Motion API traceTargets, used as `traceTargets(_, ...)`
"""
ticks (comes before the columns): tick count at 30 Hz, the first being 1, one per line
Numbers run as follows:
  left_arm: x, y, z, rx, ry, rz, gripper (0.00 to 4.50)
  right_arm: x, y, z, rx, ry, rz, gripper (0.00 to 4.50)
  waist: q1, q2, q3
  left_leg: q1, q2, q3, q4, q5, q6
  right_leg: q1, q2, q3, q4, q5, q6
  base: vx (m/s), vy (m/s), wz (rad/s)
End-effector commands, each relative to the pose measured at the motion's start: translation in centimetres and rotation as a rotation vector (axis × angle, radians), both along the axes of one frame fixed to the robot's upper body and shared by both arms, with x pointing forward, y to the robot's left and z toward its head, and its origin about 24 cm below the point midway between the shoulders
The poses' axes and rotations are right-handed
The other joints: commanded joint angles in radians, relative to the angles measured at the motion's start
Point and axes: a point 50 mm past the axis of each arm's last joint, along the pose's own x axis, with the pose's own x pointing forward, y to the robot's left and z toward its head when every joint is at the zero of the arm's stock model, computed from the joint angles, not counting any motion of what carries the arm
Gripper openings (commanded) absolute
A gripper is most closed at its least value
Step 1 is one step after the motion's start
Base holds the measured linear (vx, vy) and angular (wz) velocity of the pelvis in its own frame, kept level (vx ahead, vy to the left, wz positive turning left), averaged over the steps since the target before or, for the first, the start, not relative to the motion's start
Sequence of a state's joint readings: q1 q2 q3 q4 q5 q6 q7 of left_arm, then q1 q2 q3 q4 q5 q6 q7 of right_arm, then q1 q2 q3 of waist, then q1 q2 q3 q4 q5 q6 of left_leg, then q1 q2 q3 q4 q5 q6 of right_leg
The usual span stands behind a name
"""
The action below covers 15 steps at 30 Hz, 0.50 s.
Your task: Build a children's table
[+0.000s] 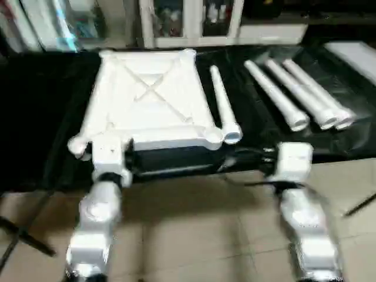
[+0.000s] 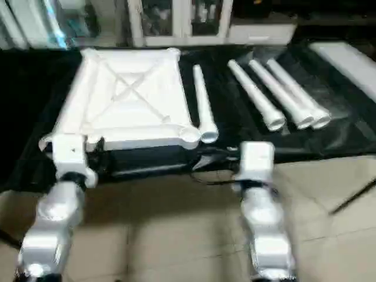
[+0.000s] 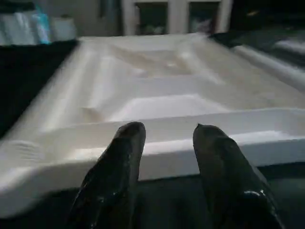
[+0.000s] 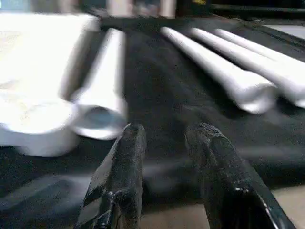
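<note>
We see both jaws open and empty, left gripper [image 3: 164, 143] facing the blurred children's table [image 1: 150, 97], right gripper [image 4: 164, 138] near one leg [image 4: 102, 90].

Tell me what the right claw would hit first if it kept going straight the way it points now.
Probably nothing at once. The right claw, open and empty, points across bare black cloth, into the gap between the lone leg beside the tabletop and the three legs. Depth is unclear.

White tabletop [image 1: 150, 97] lies ribs-up; one leg [image 1: 222, 103] beside it, three legs [image 1: 296, 94] apart.
</note>
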<state>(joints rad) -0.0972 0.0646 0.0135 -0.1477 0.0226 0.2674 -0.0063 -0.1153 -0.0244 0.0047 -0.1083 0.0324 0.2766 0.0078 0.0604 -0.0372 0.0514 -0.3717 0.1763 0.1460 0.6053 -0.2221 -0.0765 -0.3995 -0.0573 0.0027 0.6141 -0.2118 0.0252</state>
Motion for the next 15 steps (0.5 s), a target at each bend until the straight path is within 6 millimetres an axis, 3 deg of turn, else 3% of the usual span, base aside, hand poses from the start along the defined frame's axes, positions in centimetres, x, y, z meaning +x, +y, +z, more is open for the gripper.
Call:
traceTargets(1,-0.3,0.6,0.9,-0.014,-0.023,0.020,2.00,0.2,0.5,1.2,0.008,-0.042,0.056,1.55,0.005,0.014,-0.052,0.007,0.038,-0.007,-0.085,-0.100,0.013,0.040,-0.047,0.016,-0.056,0.019,-0.134,0.000,0.000,0.00)
traceTargets(3,-0.3,0.5,1.0,-0.021,-0.023,0.015,2.00,0.3,0.6,1.2,0.008,-0.042,0.065,1.55,0.005,0.002,-0.052,0.012,0.035,-0.003,-0.083,-0.105,0.002,0.038,-0.046,0.016,-0.056,0.041,-0.127,0.000,0.000,0.00)
traceTargets(4,-0.3,0.5,1.2,-0.017,-0.036,0.009,2.00,0.4,0.6,1.4,-0.005,-0.045,0.066,1.55,0.011,0.004,-0.053,0.014,0.033,-0.002,-0.081,-0.097,-0.003,0.039,-0.047,0.018,-0.053,0.062,-0.126,0.000,0.000,0.00)
traceTargets(5,-0.2,0.6,1.4,0.001,-0.052,0.009,2.00,0.5,0.6,1.7,-0.012,-0.054,0.073,1.55,0.016,-0.006,-0.054,0.013,0.031,0.001,-0.078,-0.077,-0.004,0.042,-0.047,0.019,-0.052,0.089,-0.121,0.000,0.000,0.00)
traceTargets(6,-0.2,0.6,1.7,0.010,-0.054,0.012,2.00,0.5,0.7,1.9,-0.014,-0.055,0.075,1.55,0.020,-0.005,-0.054,0.012,0.031,-0.001,-0.078,-0.068,-0.005,0.043,-0.047,0.019,-0.049,0.096,-0.118,0.000,0.000,0.00)
traceTargets(7,-0.3,0.5,2.3,0.015,-0.087,0.008,2.00,0.6,0.9,2.2,-0.046,-0.060,0.085,1.55,0.020,-0.015,-0.055,0.012,0.031,0.001,-0.077,-0.060,-0.002,0.045,-0.046,0.020,-0.050,0.103,-0.114,0.000,0.000,0.00)
traceTargets(9,-0.3,0.5,3.0,0.027,-0.143,0.013,2.00,0.8,0.9,2.6,-0.105,-0.087,0.074,1.55,0.029,-0.008,-0.054,0.014,0.031,0.001,-0.076,-0.042,-0.007,0.042,-0.047,0.020,-0.048,0.114,-0.110,0.000,0.000,0.00)
traceTargets(10,-0.3,0.6,3.4,0.037,-0.160,0.020,2.00,0.9,0.6,2.8,-0.162,-0.108,0.033,1.55,0.030,-0.023,-0.053,0.014,0.031,0.003,-0.077,-0.043,-0.007,0.044,-0.047,0.020,-0.049,0.103,-0.105,0.000,0.000,0.00)
traceTargets(12,-0.3,0.7,3.5,0.047,-0.163,0.027,2.00,1.1,0.3,2.9,-0.202,-0.126,-0.003,1.55,0.030,-0.024,-0.052,0.014,0.030,0.002,-0.079,-0.057,-0.025,0.043,-0.048,0.020,-0.049,0.067,-0.091,0.000,0.000,0.00)
traceTargets(13,-0.3,0.9,3.6,0.078,-0.161,0.040,2.00,1.3,-0.1,3.1,-0.243,-0.158,-0.053,1.55,0.029,-0.034,-0.050,0.015,0.030,0.004,-0.079,-0.060,-0.028,0.041,-0.047,0.019,-0.053,0.054,-0.083,0.000,0.000,0.00)
traceTargets(15,-0.7,1.3,3.5,0.134,-0.175,0.061,2.00,1.5,-1.5,2.4,-0.247,-0.128,-0.115,1.55,0.028,-0.039,-0.048,0.016,0.028,0.005,-0.080,-0.084,-0.031,0.039,-0.048,0.020,-0.054,0.010,-0.061,0.000,0.000,0.00)
